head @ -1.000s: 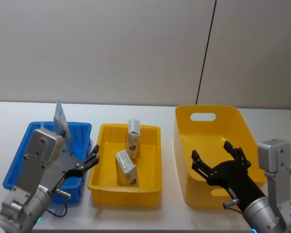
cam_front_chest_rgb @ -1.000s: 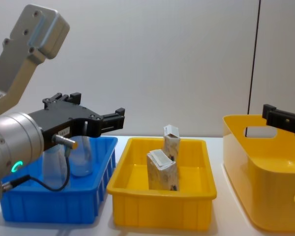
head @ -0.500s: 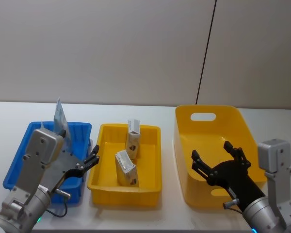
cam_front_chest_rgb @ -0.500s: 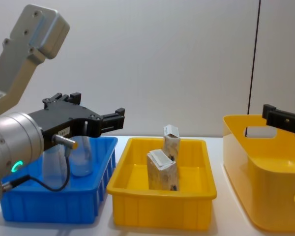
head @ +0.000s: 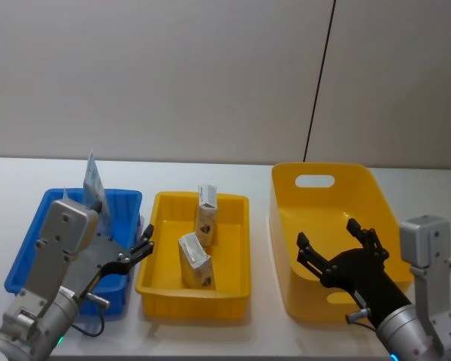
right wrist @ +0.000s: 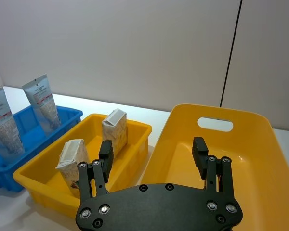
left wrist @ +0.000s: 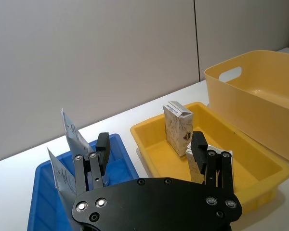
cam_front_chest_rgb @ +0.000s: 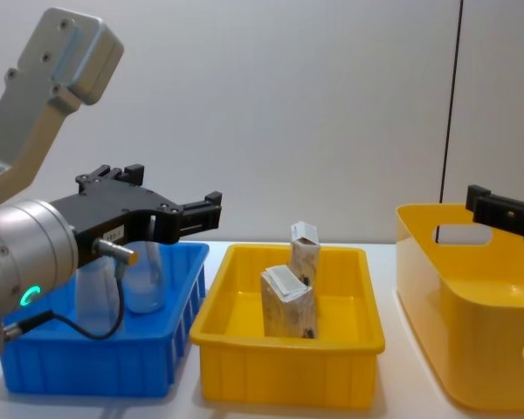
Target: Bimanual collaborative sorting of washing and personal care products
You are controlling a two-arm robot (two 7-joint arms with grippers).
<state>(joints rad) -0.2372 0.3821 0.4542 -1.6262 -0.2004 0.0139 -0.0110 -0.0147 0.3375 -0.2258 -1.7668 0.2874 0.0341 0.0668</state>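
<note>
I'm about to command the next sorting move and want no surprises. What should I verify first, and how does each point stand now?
1. Left gripper open and empty, beside the blue tray: ok.
2. Right gripper open and empty, over the large yellow bin: ok.
3. Two squeeze tubes standing in the blue tray, free of both grippers: ok.
4. Two cartons standing in the small yellow tray, apart from each other: ok.
5. Nothing left to sort in the large yellow bin: what shows of it is bare, but the right gripper hides part of the floor: cannot tell.
</note>
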